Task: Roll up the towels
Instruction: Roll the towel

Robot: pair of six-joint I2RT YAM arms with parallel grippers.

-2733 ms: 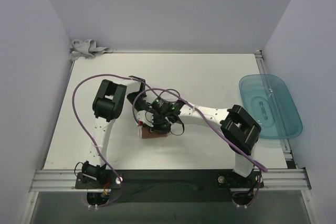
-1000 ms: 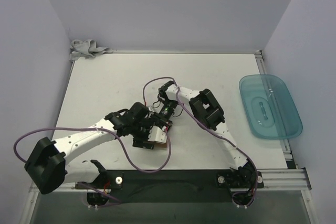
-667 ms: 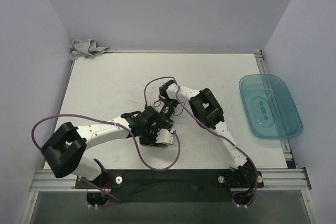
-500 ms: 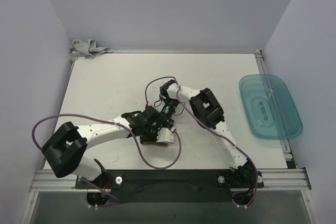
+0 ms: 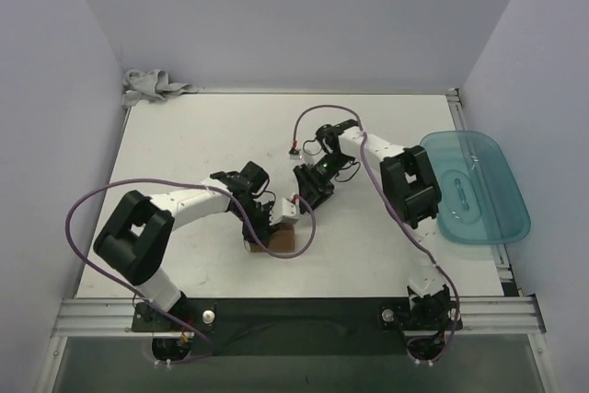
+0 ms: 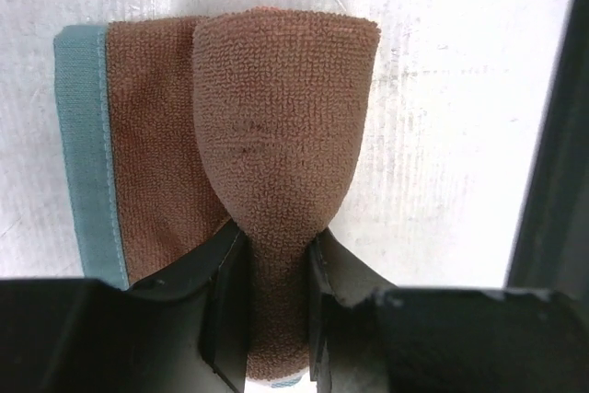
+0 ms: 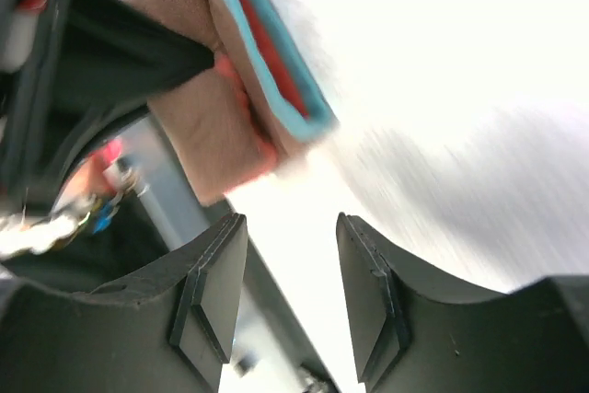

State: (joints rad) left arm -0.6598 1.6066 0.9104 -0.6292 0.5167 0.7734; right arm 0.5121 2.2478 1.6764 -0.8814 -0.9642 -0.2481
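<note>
The rust-brown towel point(image 6: 276, 117), with a teal hem, lies partly rolled near the table's front middle point(image 5: 277, 241). My left gripper point(image 6: 274, 250) is shut on the near end of the roll, which bulges out wide beyond the jaws. From above, the left gripper point(image 5: 265, 222) sits over the towel. My right gripper point(image 7: 290, 236) stands open and empty, just clear of the towel's hemmed end point(image 7: 241, 89), to its right point(image 5: 309, 192). The light grey towel point(image 5: 153, 86) lies crumpled in the far left corner.
A translucent teal tray point(image 5: 474, 187) sits at the table's right edge. Purple cables loop off both arms over the table's middle. Metal rails run along the near edge point(image 5: 294, 312).
The right gripper has opened and pulled away to the right of the towel. The left gripper has shut on the roll, its arm swung further in over the table.
</note>
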